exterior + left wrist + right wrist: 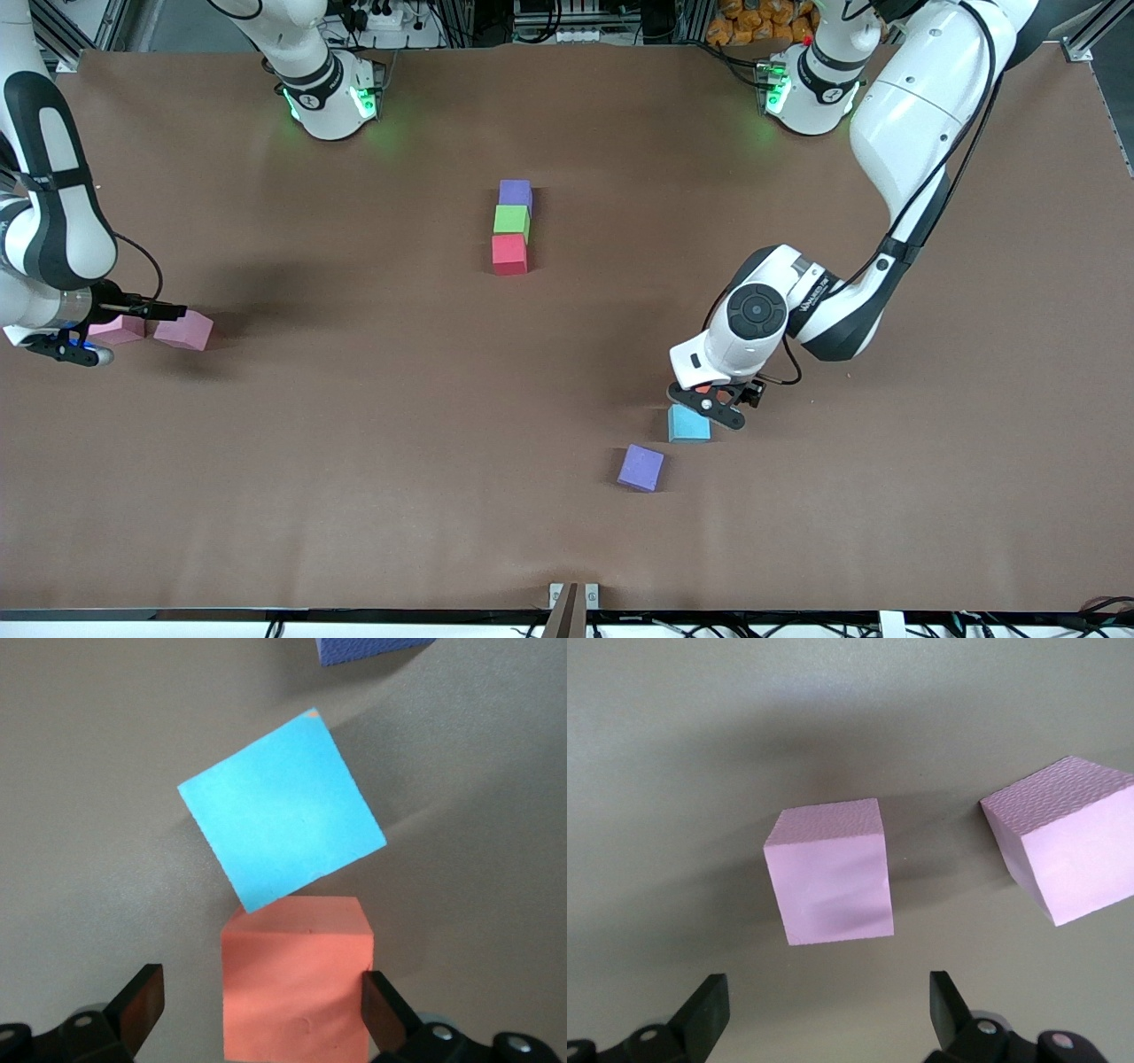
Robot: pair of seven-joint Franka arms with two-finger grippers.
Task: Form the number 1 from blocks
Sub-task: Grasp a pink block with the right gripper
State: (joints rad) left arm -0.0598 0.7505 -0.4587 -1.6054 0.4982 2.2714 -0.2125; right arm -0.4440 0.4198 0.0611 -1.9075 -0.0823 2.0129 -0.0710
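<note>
Both fingers stand wide: left fingers (pixel 142 1001) flank orange block (pixel 297 979); right fingers (pixel 709 1010) near pink block (pixel 830 873).

orange cube (pixel 702 387) mostly hidden under left gripper (pixel 709 403) right of centre, pink cube (pixel 120 329) partly covered by right gripper (pixel 89 332) at frame's left edge

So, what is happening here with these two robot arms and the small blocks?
A short line of touching blocks, purple, green and red, stands mid-table. The left gripper, open, brackets an orange block beside a light blue block; a second purple block lies nearer the camera. The right gripper, open, hangs over one of two pink blocks at its end.
</note>
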